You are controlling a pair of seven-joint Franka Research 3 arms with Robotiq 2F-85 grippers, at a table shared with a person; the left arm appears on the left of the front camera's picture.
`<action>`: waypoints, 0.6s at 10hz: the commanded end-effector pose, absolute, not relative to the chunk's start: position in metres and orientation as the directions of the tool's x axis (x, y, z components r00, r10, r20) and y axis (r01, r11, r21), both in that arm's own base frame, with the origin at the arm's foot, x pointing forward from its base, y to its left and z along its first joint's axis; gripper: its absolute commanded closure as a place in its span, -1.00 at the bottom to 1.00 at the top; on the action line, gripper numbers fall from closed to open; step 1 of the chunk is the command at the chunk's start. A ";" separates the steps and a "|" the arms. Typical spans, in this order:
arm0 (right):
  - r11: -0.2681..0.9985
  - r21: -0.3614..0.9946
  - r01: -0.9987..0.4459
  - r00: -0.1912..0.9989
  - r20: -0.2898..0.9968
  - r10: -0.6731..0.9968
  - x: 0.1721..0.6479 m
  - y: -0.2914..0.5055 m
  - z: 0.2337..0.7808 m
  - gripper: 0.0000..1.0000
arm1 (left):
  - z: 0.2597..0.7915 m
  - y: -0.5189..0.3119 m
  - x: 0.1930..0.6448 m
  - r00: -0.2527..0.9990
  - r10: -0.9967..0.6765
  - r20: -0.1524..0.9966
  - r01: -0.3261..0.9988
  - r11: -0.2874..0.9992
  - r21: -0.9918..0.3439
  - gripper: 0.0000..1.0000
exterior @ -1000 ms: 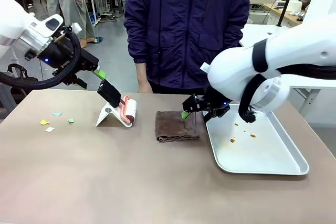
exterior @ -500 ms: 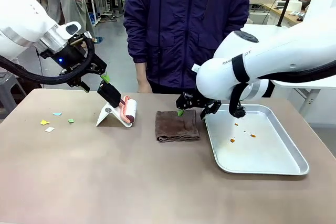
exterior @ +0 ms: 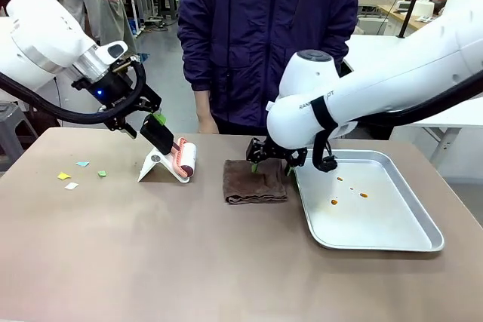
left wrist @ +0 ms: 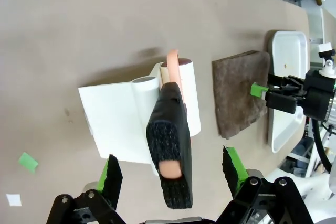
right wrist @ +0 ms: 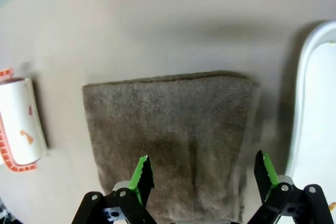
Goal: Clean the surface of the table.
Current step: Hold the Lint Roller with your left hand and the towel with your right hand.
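Note:
The brownish-taupe table point(exterior: 151, 254) carries a few small paper scraps point(exterior: 75, 174) at its left. A lint roller point(exterior: 181, 158) with a black handle point(left wrist: 169, 148) rests in a white stand point(exterior: 155, 165). My left gripper point(exterior: 153, 120) is open just above that handle, its fingers point(left wrist: 110, 174) on either side of the handle's end without touching. A folded brown towel point(exterior: 255, 181) lies in the middle. My right gripper point(exterior: 259, 162) hovers open over the towel's far edge, its green pads point(right wrist: 140, 172) spread across the towel point(right wrist: 168, 129).
A shiny metal tray point(exterior: 370, 209) with small orange stains point(exterior: 333, 201) sits right of the towel. A person in a dark jacket point(exterior: 264, 43) stands at the far edge.
My left gripper has moved right and down onto the roller's handle. My right gripper has shifted left from the tray's corner to over the towel.

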State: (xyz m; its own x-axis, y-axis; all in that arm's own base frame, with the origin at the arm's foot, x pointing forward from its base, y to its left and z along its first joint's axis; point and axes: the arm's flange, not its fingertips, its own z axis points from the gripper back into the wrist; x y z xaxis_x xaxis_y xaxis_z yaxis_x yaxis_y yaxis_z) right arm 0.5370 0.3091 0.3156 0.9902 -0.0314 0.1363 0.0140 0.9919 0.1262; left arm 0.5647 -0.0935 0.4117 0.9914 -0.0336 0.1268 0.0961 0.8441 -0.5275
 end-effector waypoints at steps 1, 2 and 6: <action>0.994 0.103 0.040 0.991 0.124 -0.053 0.544 0.325 0.321 -1.00 | 0.417 -0.098 0.572 0.994 -0.021 0.106 0.075 0.841 -0.536 -1.00; 0.995 0.088 0.047 0.993 0.102 -0.056 0.543 0.325 0.319 -1.00 | 0.415 -0.098 0.573 0.995 -0.021 0.100 0.072 0.845 -0.531 -1.00; 0.997 0.001 0.082 0.995 0.056 -0.082 0.541 0.323 0.309 -1.00 | 0.410 -0.097 0.573 0.995 -0.016 0.103 0.069 0.843 -0.533 -1.00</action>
